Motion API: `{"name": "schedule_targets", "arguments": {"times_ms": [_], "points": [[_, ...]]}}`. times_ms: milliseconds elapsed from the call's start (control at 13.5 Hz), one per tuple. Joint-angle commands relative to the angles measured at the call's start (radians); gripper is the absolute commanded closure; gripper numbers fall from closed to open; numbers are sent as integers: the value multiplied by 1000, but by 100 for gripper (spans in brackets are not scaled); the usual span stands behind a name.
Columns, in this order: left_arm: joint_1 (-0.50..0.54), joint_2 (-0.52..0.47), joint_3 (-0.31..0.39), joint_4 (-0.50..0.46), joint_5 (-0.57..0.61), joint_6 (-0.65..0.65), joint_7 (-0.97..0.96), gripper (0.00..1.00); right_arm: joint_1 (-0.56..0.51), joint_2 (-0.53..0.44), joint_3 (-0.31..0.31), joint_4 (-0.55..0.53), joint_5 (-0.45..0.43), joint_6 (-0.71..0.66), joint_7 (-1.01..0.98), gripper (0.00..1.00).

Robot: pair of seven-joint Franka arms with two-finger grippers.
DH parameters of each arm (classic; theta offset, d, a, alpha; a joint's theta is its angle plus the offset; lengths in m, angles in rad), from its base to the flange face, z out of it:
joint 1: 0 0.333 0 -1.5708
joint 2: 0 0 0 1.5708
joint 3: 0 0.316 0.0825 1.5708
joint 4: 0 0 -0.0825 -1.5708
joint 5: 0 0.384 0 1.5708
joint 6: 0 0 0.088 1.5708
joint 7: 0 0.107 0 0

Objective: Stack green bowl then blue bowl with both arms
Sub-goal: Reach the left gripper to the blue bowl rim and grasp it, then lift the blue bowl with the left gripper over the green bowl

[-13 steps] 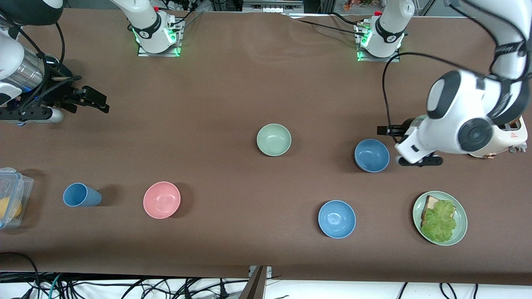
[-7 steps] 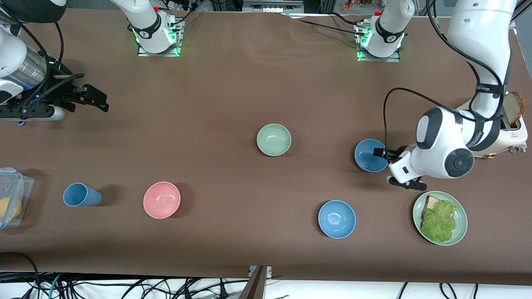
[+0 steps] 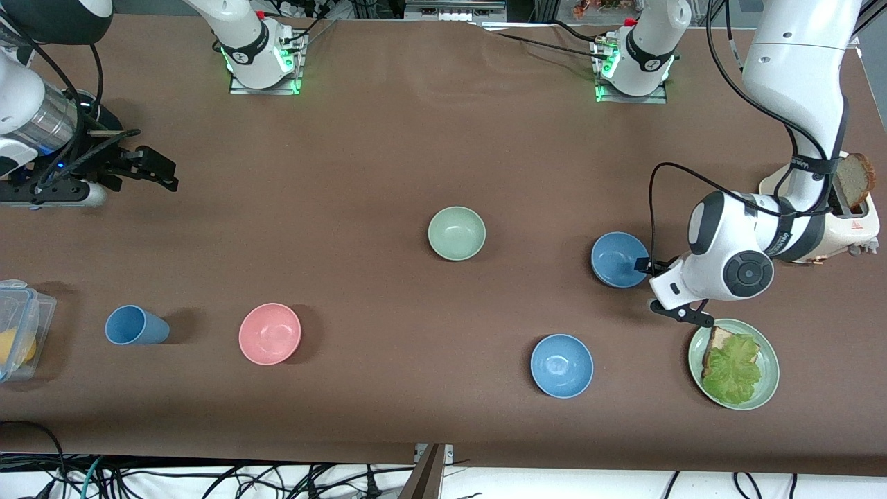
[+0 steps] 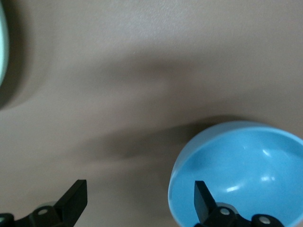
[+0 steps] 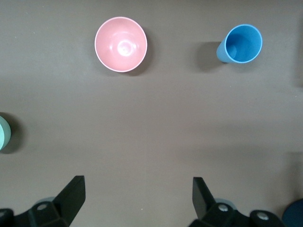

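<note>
The green bowl (image 3: 457,233) stands mid-table, empty. The blue bowl (image 3: 619,259) stands beside it toward the left arm's end. My left gripper (image 3: 663,290) is open and low at that bowl, just above its rim. In the left wrist view the gripper (image 4: 139,189) has one finger (image 4: 203,198) above the blue bowl (image 4: 246,175) and the other outside over bare table. My right gripper (image 3: 158,171) is open and empty, waiting over the right arm's end of the table. Its wrist view (image 5: 137,187) shows the green bowl's edge (image 5: 3,133).
A brighter sky-blue bowl (image 3: 561,365) and a pale green plate (image 3: 768,380) with toast and lettuce lie nearer the front camera. A pink bowl (image 3: 269,333), a blue cup (image 3: 135,325), a clear container (image 3: 21,326) and a toaster (image 3: 856,222) also stand here.
My left arm has swung down and in toward the blue bowl, bringing one finger over its rim. My right gripper has barely moved.
</note>
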Motion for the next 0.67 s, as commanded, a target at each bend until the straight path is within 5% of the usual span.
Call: {"name": "schedule_targets", "arguments": {"times_ms": [0,74,297,594], "points": [[-1,-23,-1,-110,25,113,18,7,-10,29,9,36,-13,-3,-9,0],[-1,-26,-1,-123,26,124,18,23,-10,37,11,36,-10,-1,-3,0],[-12,-67,-8,-136,26,112,19,100,-7,42,12,40,-14,0,-3,0],[-19,-85,-12,-136,26,80,34,100,-7,43,14,40,-16,12,-1,0]]}}
